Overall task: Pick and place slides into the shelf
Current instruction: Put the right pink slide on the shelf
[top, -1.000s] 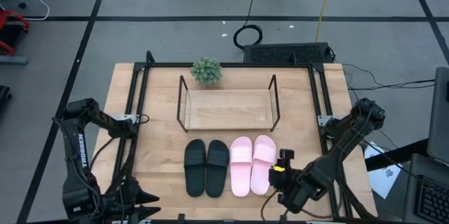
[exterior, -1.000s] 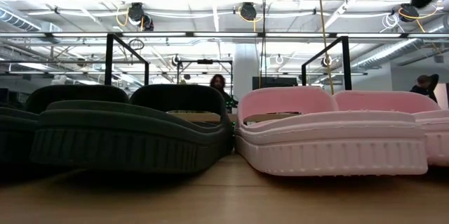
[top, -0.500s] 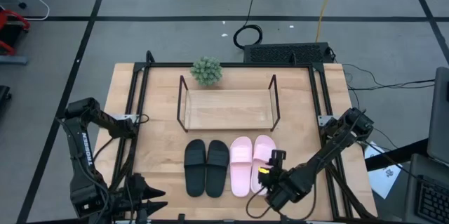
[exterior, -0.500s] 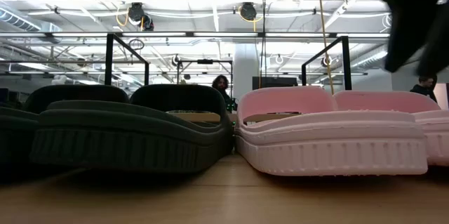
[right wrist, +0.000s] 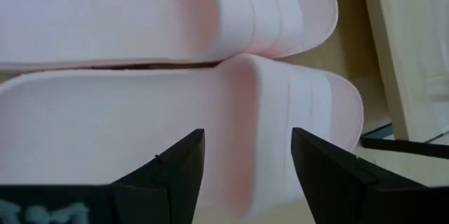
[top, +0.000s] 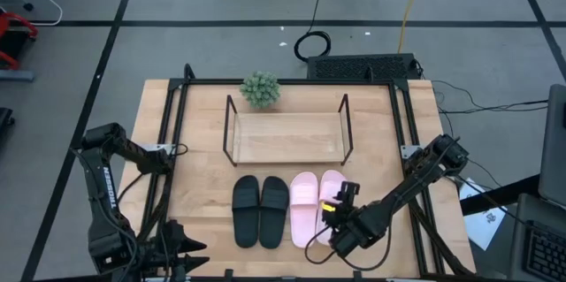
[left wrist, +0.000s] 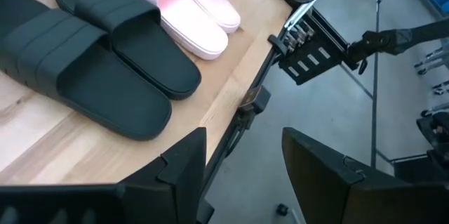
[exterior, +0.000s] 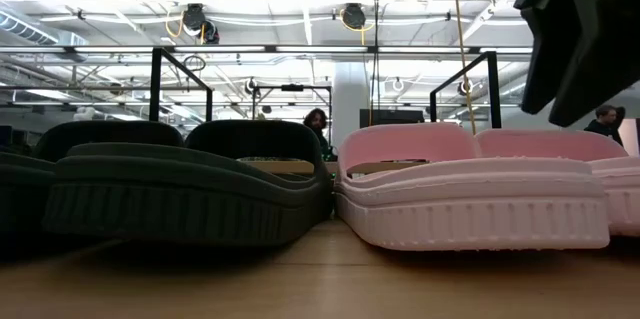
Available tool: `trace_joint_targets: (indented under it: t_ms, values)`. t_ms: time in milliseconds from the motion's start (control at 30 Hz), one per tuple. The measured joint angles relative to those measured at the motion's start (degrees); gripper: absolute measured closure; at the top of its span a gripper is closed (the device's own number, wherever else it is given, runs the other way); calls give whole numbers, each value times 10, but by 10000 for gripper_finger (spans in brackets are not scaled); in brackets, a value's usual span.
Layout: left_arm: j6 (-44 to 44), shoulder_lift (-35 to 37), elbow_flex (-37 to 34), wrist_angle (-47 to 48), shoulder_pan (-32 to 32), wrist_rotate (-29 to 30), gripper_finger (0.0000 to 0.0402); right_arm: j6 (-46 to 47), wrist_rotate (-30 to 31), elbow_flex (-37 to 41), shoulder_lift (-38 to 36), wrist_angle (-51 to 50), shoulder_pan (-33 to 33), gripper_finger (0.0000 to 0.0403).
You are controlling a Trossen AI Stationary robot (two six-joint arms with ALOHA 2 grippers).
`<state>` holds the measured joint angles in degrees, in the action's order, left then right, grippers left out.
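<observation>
Slides [top: 287,209] before the shelf [top: 287,138]

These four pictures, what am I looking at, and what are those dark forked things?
One moment, four cameras. The top-down picture shows a wooden table with two robot arms. On it lie two black slides and two pink slides, before an empty shelf and a small plant. The low picture looks across the tabletop at the slides' heels. The other two come from cameras on the arms' wrists; the dark forks are each arm's two fingers. The right pincer hangs open over a pink slide, holding nothing. The left pincer waits open at the table's near edge.
</observation>
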<state>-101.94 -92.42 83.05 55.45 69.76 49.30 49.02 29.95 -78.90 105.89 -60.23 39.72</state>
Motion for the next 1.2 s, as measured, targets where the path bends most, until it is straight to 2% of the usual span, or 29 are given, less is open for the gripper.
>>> trace_joint_targets:
  t_ms: [233,533,967,1200]
  values:
    - [19,0,0,0,0,0,213,5,3,6,0,4,-1,201]
    - [23,0,0,0,0,0,213,70,0,54,0,1,-5,201]
    - [25,0,0,0,-4,0,213,70,13,70,0,24,-38,201]
    - [25,0,0,0,-4,0,213,69,-42,101,0,82,-45,201]
